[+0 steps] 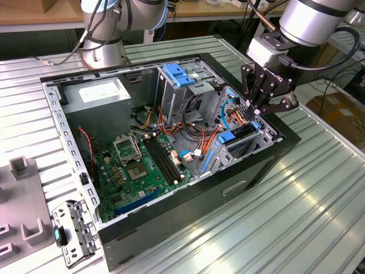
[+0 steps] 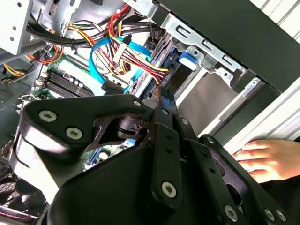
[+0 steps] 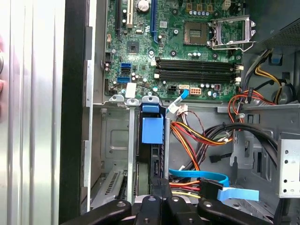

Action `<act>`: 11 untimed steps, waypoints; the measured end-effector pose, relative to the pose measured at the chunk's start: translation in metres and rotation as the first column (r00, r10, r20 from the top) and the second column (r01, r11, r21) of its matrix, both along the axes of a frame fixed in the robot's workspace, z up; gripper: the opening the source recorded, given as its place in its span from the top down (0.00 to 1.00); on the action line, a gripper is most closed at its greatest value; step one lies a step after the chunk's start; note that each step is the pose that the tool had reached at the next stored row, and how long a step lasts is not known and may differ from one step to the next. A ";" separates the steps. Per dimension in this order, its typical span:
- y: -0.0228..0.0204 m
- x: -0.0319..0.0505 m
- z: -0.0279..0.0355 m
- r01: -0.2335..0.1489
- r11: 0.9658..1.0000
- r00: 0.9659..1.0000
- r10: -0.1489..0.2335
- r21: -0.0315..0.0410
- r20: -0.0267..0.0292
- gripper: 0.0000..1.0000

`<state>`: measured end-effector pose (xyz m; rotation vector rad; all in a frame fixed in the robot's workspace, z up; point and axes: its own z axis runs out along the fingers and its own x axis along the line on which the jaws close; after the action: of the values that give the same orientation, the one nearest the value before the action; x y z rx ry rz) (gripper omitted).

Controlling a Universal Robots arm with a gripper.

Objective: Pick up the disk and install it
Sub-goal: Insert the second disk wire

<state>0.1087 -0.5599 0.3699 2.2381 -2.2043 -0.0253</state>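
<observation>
Now, claw [image 1: 255, 112] closed, fingertips at the disk [image 3: 153, 161] standing on edge in its bay, long axis toward the motherboard [image 3: 187, 51].

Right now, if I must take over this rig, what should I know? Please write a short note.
Gripper: fingers shut, tips against the disk.
Disk: stands on edge inside the drive cage.
Done: disk is off the table and in its slot.
Left: I cannot tell if it is fully seated.
Caution: a person's hand rests on the table beside the case.
</observation>
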 end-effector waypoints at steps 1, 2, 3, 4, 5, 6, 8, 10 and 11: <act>0.0000 -0.0008 0.0000 0.000 1.000 1.000 0.000 0.000 0.000 0.89; 0.0001 -0.0023 0.0002 0.000 1.000 1.000 0.000 0.000 0.000 0.89; 0.0001 -0.0044 0.0002 0.000 1.000 1.000 0.000 0.000 0.000 0.89; 0.0000 -0.0082 0.0001 0.000 1.000 1.000 0.000 0.000 0.000 0.89; 0.0000 -0.0106 0.0001 -0.001 1.000 1.000 0.001 0.000 0.000 0.89; 0.0000 -0.0120 0.0007 -0.001 1.000 1.000 0.001 -0.001 0.000 0.89; 0.0001 -0.0122 0.0034 -0.001 1.000 1.000 0.001 0.000 0.000 0.89; 0.0005 -0.0122 0.0079 -0.001 1.000 1.000 0.001 0.001 0.000 0.89; 0.0010 -0.0123 0.0102 -0.001 1.000 1.000 0.001 0.001 0.000 0.89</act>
<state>0.0964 -0.5588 0.3801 2.2393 -2.2039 -0.0264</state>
